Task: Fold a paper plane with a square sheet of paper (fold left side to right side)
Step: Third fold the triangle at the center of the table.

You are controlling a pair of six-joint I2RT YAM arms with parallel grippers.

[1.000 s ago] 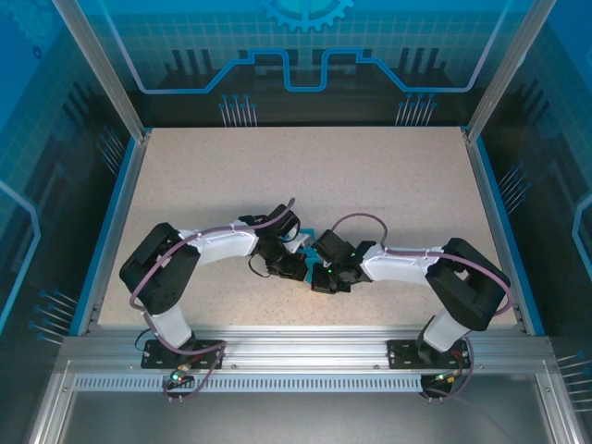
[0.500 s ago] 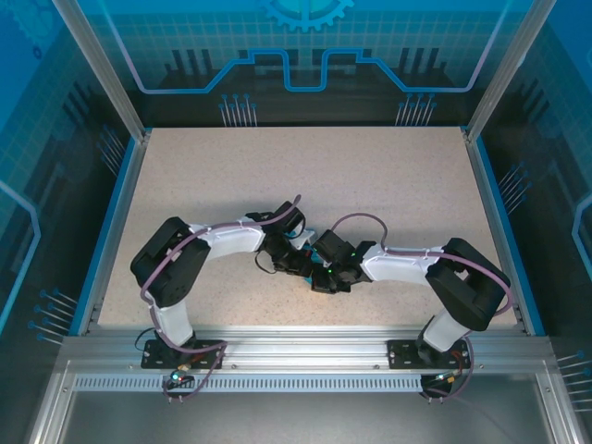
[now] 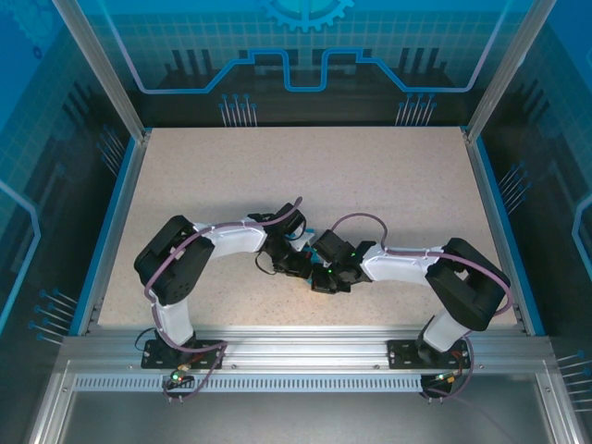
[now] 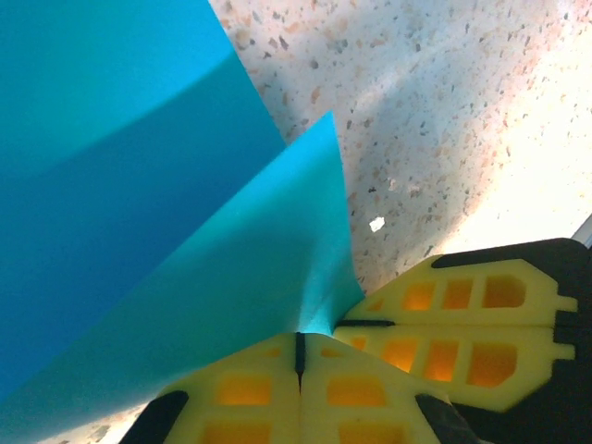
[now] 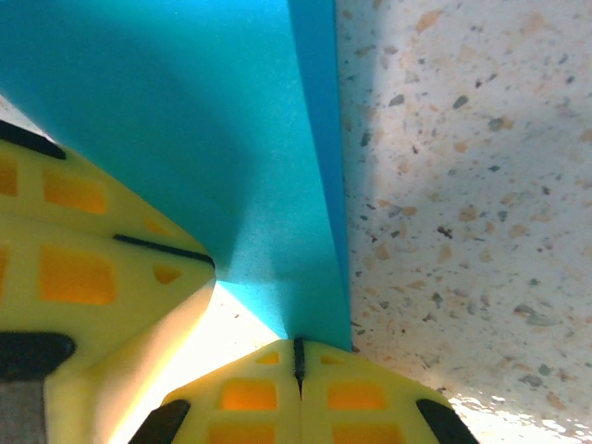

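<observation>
Speckled beige table top (image 3: 305, 166): wide bare stretch toward the far edge and to both sides, all open for moving. A blue rim strip (image 3: 115, 231) borders it, with tinted blue enclosure panels (image 3: 305, 55) standing behind and at the flanks. A silver aluminium frame rail (image 3: 296, 344) runs along the near edge, carrying both bases.

The white-and-black left arm (image 3: 227, 239) and white-and-black right arm (image 3: 407, 262) both bend inward and meet near the middle of the table's near half. The crowding is there: the two wrists sit just beside each other, with little slack between them.

Left gripper (image 4: 299, 347): yellow fingers pressed together, clamping a corner of the thin, bright cyan-blue paper sheet (image 4: 139, 231). A yellow finger of the other tool (image 4: 462, 324) sits just right of it, touching or nearly so.

Right gripper (image 5: 298, 356): fingers likewise closed on the paper's lower edge, the left tool's yellow finger (image 5: 83, 250) close at its left.

From overhead, the sheet shows as a small cyan sliver (image 3: 301, 242) between the wrists; I cannot tell its long axis there. In the left wrist view a flap lifts off the table to a point, overlapping another layer. In the right wrist view a straight edge runs directly away from the fingertips.
</observation>
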